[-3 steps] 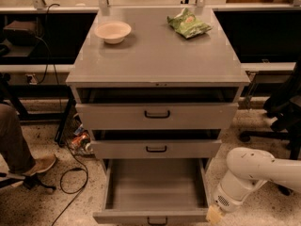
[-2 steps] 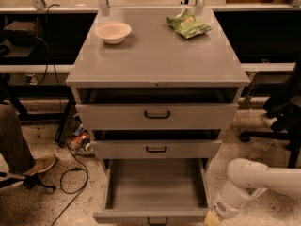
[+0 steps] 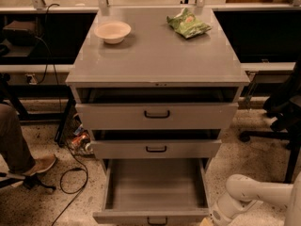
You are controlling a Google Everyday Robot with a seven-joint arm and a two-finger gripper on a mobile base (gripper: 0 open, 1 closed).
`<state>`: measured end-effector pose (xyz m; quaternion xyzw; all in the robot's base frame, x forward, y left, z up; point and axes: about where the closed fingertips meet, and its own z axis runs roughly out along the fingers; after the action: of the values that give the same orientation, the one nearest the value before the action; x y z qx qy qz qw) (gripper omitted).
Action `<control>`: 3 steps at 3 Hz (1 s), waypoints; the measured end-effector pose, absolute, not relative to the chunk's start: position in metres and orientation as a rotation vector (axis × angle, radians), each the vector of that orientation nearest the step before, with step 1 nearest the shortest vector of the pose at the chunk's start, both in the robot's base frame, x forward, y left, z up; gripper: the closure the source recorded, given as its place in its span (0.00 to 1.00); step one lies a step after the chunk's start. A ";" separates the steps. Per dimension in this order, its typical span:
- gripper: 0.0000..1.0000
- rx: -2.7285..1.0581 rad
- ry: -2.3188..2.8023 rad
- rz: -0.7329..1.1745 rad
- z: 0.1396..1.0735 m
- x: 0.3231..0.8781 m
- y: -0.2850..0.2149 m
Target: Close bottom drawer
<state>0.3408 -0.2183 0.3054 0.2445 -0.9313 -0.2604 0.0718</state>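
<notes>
The bottom drawer (image 3: 155, 188) of the grey cabinet (image 3: 155, 55) is pulled far out, and its shallow grey tray is empty. Its flat front (image 3: 122, 216) lies at the bottom edge of the view, with the small black handle (image 3: 156, 220) half cut off. My white arm (image 3: 249, 197) comes in from the lower right. My gripper (image 3: 207, 221) is at the frame's bottom edge, right beside the drawer's front right corner, and is mostly cut off. The middle drawer (image 3: 156, 149) and top drawer (image 3: 156, 114) stand slightly open.
A beige bowl (image 3: 112, 31) and a green snack bag (image 3: 188, 23) lie on the cabinet top. A person's leg and shoe (image 3: 28, 161) are at the left, with cables (image 3: 70, 173) on the floor. Chair bases and dark legs (image 3: 282, 121) stand at the right.
My arm has lowered, bringing the gripper down to the drawer's front right corner. The bottom drawer has not visibly moved.
</notes>
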 end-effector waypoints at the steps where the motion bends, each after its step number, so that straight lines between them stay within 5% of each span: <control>1: 1.00 0.736 -2.777 -0.949 0.237 0.350 -0.208; 3: 1.00 0.757 -2.777 -0.970 0.218 0.352 -0.207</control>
<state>0.3518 -0.2070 0.2184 0.2490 -0.9130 -0.3190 0.0521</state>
